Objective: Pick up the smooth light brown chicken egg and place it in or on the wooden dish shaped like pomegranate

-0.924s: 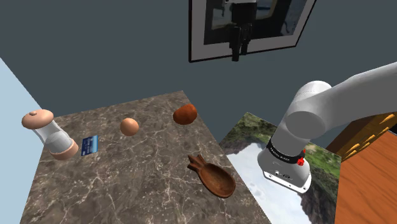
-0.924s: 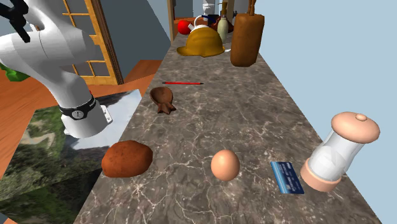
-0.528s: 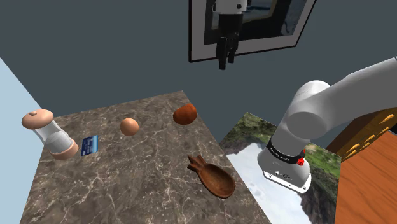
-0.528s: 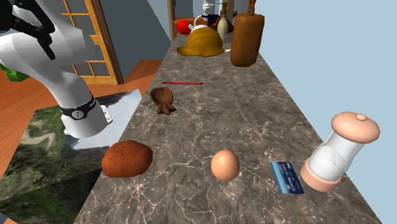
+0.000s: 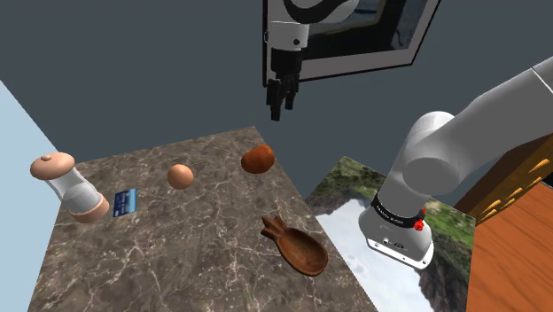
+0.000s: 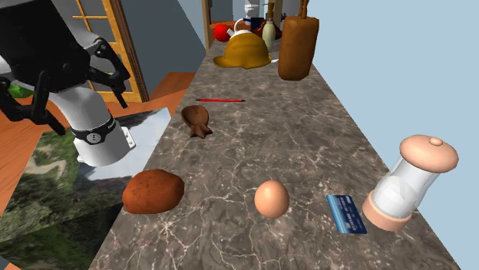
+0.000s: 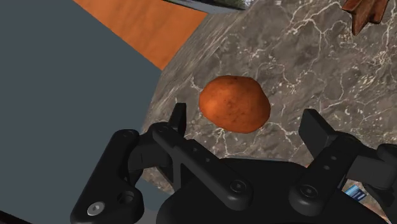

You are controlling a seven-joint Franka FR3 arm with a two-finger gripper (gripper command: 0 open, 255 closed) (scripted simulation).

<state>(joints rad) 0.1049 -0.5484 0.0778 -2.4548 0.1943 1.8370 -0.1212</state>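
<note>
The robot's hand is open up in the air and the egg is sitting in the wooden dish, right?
Not quite. The egg isn't in the wooden dish; it lies on the marble counter, well apart from the empty dish, as the shoulder view shows. The rest is right: the gripper is open, up in the air.

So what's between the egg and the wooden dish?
Nothing. In the shoulder view, the marble countertop between the egg and the wooden dish is bare; the reddish-brown lump sits off that line.
</note>
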